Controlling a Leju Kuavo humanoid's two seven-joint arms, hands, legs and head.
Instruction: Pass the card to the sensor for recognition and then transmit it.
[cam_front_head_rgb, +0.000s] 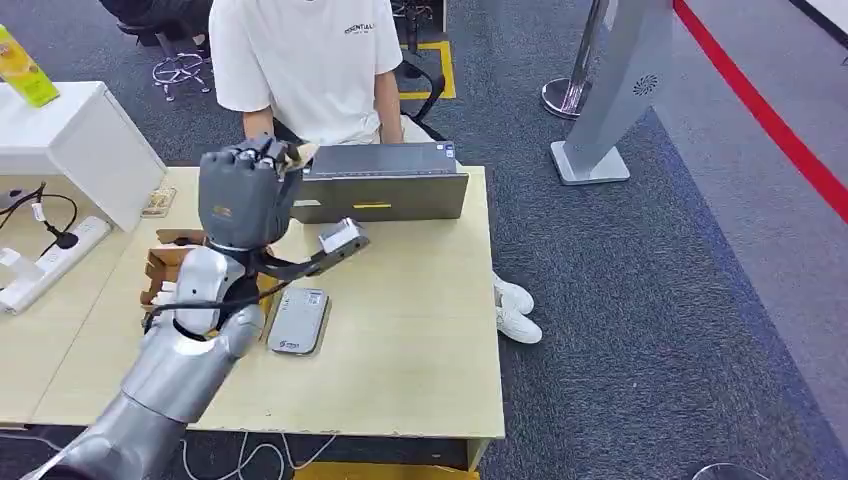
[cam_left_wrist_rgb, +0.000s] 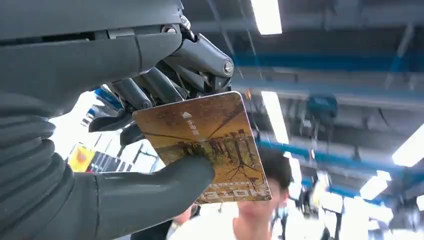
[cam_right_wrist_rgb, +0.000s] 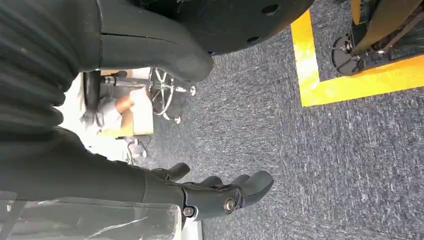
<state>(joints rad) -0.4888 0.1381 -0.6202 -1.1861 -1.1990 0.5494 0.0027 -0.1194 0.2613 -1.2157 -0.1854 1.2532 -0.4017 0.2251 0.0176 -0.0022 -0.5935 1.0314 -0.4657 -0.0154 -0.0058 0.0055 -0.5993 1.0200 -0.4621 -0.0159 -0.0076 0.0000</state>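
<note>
Head view: the left hand (cam_front_head_rgb: 243, 192) is raised over the far left of the table (cam_front_head_rgb: 420, 330), pinching a card (cam_left_wrist_rgb: 210, 145) between thumb and fingers toward a person (cam_front_head_rgb: 300, 60) seated behind it. The reader (cam_front_head_rgb: 298, 320) lies near the arm. The right hand (cam_right_wrist_rgb: 210, 192) hangs slack, holding nothing, above carpet (cam_right_wrist_rgb: 325, 160).

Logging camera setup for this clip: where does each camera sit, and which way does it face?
Head view: high on the body, looking forward and down at the table, the seated person and the raised left robot hand.
Left wrist view: behind the left robot hand, facing up at the ceiling lights; thumb and fingers pinch the card.
Right wrist view: behind the right robot hand, facing the grey carpet; hand holds nothing.
Shared: head and left wrist views both show the person.
</note>
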